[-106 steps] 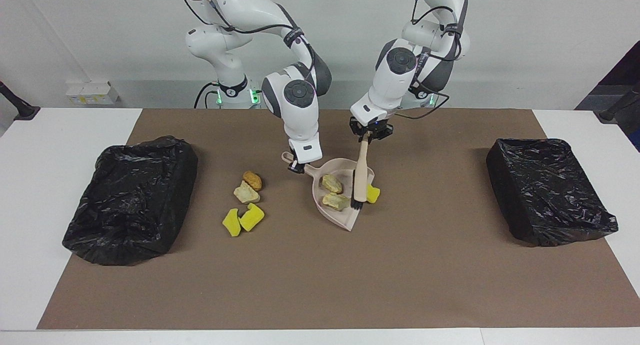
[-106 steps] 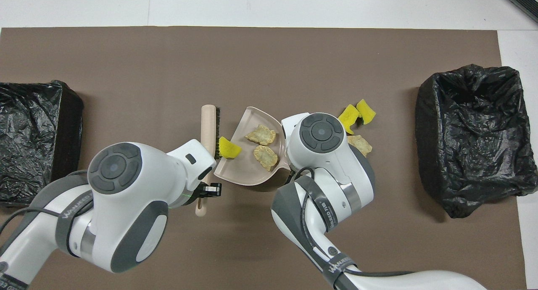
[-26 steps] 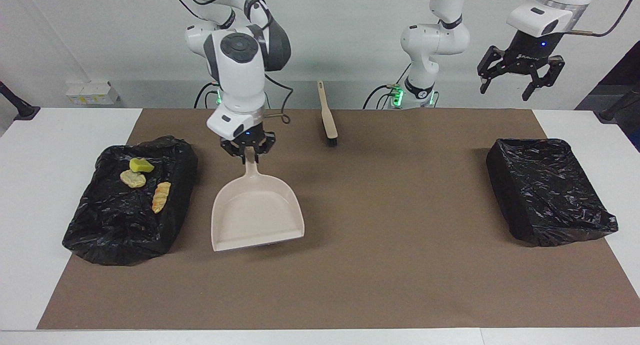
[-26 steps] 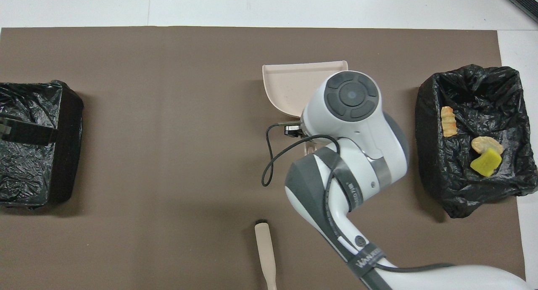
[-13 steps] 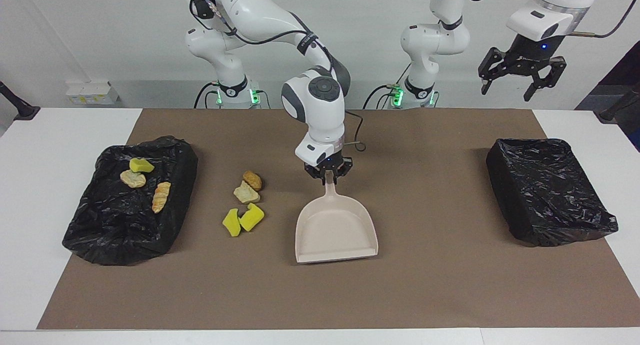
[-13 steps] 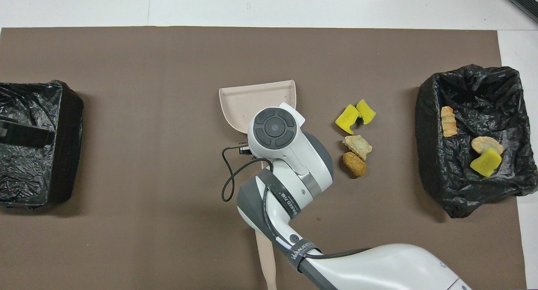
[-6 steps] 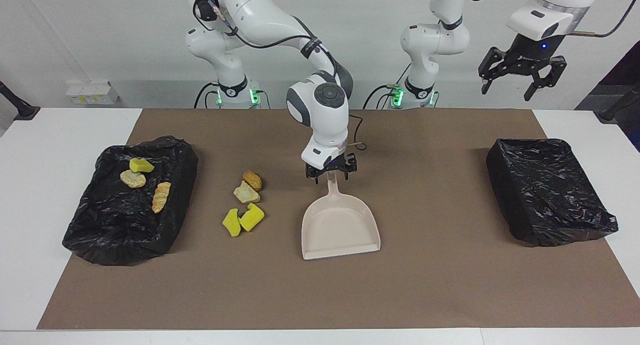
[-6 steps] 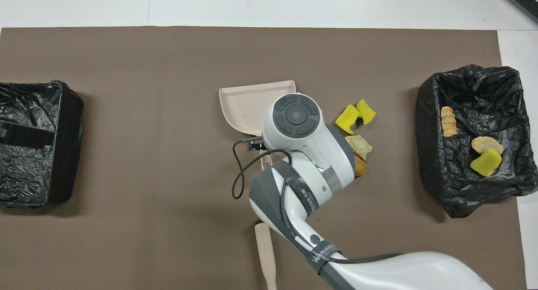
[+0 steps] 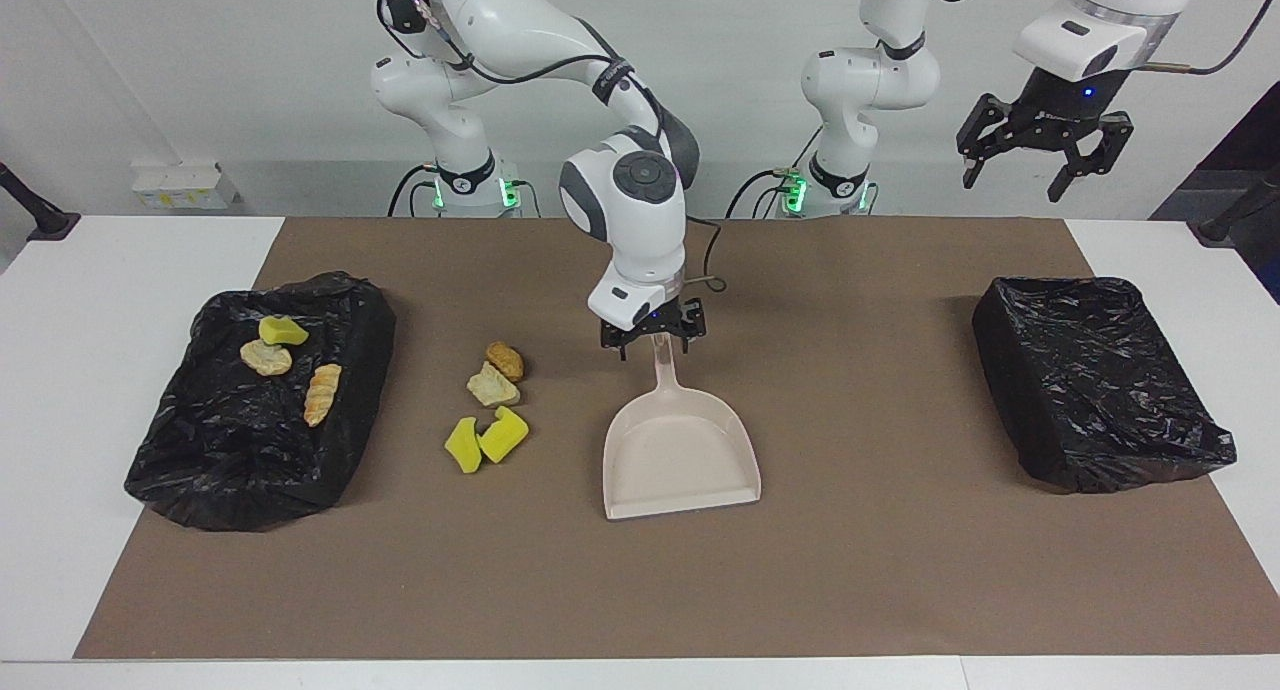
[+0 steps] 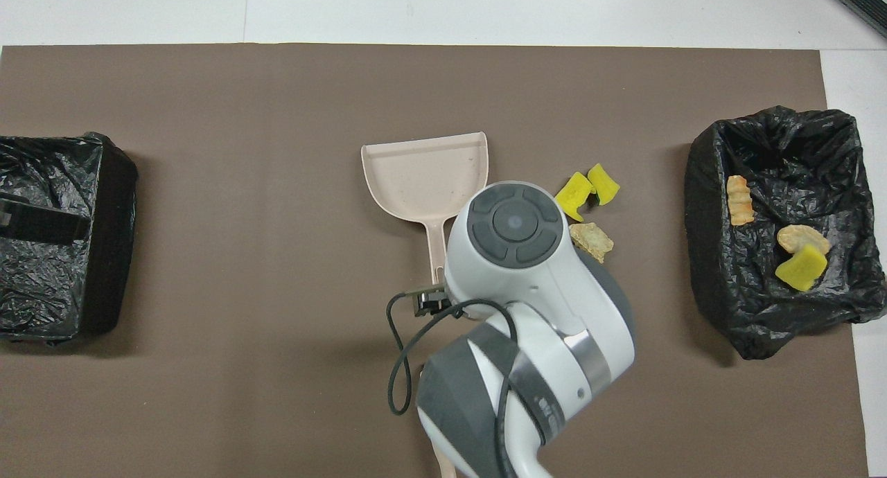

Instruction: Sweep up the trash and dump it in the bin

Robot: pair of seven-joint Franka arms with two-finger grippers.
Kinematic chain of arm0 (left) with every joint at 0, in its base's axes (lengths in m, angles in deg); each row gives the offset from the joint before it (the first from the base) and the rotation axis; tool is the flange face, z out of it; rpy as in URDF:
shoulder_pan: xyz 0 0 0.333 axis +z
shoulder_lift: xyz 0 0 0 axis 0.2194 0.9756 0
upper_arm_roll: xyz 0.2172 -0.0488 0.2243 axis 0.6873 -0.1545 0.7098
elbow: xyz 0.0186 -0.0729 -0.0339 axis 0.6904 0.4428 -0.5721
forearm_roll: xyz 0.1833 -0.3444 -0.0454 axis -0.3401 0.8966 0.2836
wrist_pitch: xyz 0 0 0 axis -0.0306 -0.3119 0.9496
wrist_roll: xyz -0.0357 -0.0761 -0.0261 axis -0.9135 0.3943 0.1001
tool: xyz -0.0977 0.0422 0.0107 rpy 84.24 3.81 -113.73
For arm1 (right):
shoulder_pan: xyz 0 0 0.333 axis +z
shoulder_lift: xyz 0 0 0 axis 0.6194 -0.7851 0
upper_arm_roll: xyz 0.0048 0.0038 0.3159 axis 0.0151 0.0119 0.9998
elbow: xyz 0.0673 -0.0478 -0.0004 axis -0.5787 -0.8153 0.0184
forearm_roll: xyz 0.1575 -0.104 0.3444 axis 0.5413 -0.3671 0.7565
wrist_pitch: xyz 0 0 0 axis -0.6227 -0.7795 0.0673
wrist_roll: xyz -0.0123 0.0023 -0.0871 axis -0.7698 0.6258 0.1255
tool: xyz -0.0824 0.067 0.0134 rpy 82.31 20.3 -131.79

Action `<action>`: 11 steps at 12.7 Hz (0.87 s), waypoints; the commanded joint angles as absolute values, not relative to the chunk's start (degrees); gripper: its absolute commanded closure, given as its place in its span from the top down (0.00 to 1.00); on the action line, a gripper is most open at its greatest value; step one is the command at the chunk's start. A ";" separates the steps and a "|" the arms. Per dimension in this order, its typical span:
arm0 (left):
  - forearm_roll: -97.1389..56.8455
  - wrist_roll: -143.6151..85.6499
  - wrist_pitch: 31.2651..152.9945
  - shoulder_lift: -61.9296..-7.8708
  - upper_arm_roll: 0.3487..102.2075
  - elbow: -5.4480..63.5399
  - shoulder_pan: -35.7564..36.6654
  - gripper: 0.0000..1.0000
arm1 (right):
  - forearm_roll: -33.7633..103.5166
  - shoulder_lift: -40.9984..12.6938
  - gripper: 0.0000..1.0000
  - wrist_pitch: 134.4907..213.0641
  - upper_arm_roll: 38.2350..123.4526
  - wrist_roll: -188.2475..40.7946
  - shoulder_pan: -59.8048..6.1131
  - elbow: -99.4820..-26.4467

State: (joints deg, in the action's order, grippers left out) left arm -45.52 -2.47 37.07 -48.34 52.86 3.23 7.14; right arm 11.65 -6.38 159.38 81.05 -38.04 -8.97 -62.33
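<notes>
1. The trash is split between two places: four chunks [image 9: 487, 402] lie loose on the brown mat [image 9: 640, 590] at centre-left of the facing view, and three chunks [image 9: 285, 362] are seen inside the black-lined bin [image 9: 200, 470] at the left edge of that view.
2. The beige dustpan [image 9: 680, 455] lies flat at mid-frame, just beside the loose chunks, with its handle pointing up the frame toward the robots and its open mouth toward the bottom edge.
3. The right gripper [image 9: 652, 342] is held well above the dustpan handle, with its fingers spread apart; the handle is judged to be released rather than gripped.
4. The left gripper [image 9: 1040, 155] is held high at the upper right of the facing view with its fingers open and empty; that arm waits.
5. The loose chunks lie toward the frame's left from the right gripper, alongside the pan's long axis rather than at its mouth; the right arm is judged the nearer one.
6. A second lined bin [image 9: 1095, 380] sits at the right of the facing view.
</notes>
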 commanded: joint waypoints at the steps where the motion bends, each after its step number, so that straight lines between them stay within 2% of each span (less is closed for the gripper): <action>1: -46.51 -2.29 35.75 -48.39 52.46 2.38 7.49 1.00 | 17.35 4.84 1.00 168.29 81.11 -36.29 -4.72 -80.87; 2: -46.51 -2.29 35.75 -48.39 52.46 2.38 7.49 1.00 | 20.17 9.58 1.00 172.68 81.11 -36.28 -2.09 -87.90; 3: -46.51 -2.29 35.75 -48.39 52.46 2.38 7.49 1.00 | 21.85 12.58 1.00 173.85 81.11 -36.20 -0.75 -92.50; 4: -46.51 -2.29 35.31 -48.48 52.46 2.38 7.49 1.00 | 22.30 13.66 1.00 174.21 81.11 -35.59 1.96 -95.07; 6: -45.99 -2.72 31.45 -49.70 52.98 3.60 8.71 1.00 | 22.30 13.84 1.00 176.92 81.11 -30.69 8.81 -99.29; 9: -45.72 -4.57 36.24 -49.88 52.46 5.00 6.97 1.00 | 22.30 14.91 1.00 179.47 81.11 -30.48 11.02 -102.91; 11: -45.64 -5.89 40.13 -49.36 52.37 6.07 4.08 1.00 | 22.39 14.20 1.00 185.79 81.11 -29.70 13.14 -106.42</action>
